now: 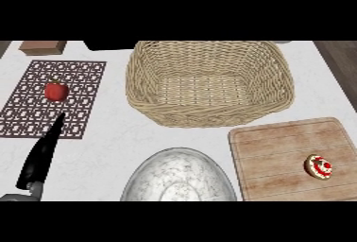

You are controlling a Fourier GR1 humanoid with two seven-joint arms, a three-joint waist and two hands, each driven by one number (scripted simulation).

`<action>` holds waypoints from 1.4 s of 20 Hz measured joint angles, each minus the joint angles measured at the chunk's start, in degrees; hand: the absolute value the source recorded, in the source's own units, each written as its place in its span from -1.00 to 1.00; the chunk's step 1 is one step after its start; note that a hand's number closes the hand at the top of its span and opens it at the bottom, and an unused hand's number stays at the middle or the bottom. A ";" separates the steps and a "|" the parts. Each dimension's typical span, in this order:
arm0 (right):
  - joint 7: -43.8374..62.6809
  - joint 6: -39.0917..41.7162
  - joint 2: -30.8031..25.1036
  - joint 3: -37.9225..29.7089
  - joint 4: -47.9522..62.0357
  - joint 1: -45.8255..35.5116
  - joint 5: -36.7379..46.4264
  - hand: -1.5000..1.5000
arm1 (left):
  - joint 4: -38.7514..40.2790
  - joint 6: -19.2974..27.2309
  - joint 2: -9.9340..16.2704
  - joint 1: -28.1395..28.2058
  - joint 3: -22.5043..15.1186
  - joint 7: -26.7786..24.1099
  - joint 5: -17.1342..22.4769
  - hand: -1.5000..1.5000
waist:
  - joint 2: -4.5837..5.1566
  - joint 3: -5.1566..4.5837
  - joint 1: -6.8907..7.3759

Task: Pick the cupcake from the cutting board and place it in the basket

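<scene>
The cupcake [320, 167] is lying near the board's [279, 160] right edge, well apart from the basket [209, 82]. The left robot hand [42, 156] (fingers straight, pressed together) is resting at the worktop's [115, 137] left.

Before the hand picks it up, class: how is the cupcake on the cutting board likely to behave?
The cupcake looks small, so it is probably light. It appears to lie tilted on the cutting board, so a push might roll it. Its white and red topping looks soft and may smear if squeezed.
</scene>
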 measured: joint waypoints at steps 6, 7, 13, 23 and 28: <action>8.08 -1.13 0.12 1.22 -3.23 0.99 7.46 -1.00 | -1.18 -0.51 -0.26 0.12 -0.72 1.10 -0.66 0.00 | 0.05 0.08 1.07; 9.58 -1.00 0.13 0.93 -3.41 0.41 8.74 -1.00 | -1.48 -0.96 -0.09 0.55 -0.64 0.79 -0.44 0.00 | 0.02 0.10 1.30; 18.83 2.15 0.16 -0.34 -4.57 -3.45 18.28 -1.00 | -2.05 -1.62 0.19 0.29 -0.15 2.03 -0.52 0.00 | -0.03 0.10 1.57; 41.01 15.03 0.16 2.78 -6.73 -13.42 40.52 -1.00 | -2.00 -3.10 0.10 0.48 0.34 2.39 -0.84 0.00 | -0.40 0.16 2.01; 52.98 23.02 0.12 7.64 -3.96 -19.42 52.38 -1.00 | -1.46 -3.09 -1.18 0.48 0.30 1.52 -1.89 0.00 | -0.60 0.21 2.51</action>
